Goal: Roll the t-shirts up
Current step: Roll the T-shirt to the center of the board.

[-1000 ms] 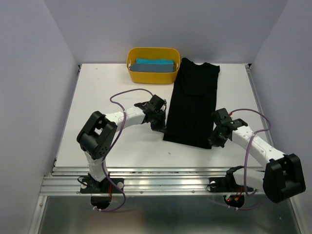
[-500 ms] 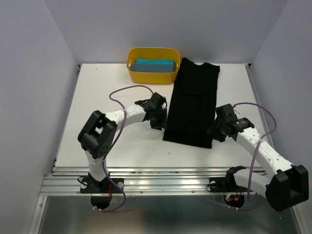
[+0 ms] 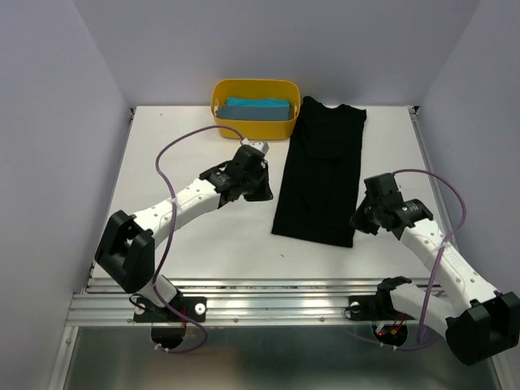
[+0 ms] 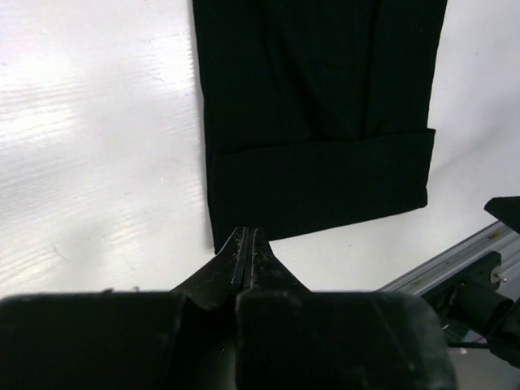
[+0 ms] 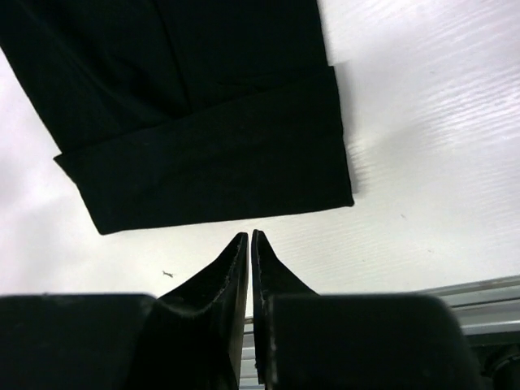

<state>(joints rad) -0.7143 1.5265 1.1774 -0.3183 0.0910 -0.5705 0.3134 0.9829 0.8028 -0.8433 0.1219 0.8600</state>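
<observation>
Black t-shirt (image 3: 322, 175) lies folded lengthwise, centre frame. Left gripper (image 4: 246, 242) is clenched empty by its lower-left corner; right gripper (image 5: 249, 240) nearly closed (sliver gap), lower right.

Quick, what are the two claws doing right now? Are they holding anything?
Left claw: closed, holding nothing.
Right claw: almost closed, only a thin slit, holding nothing.
</observation>
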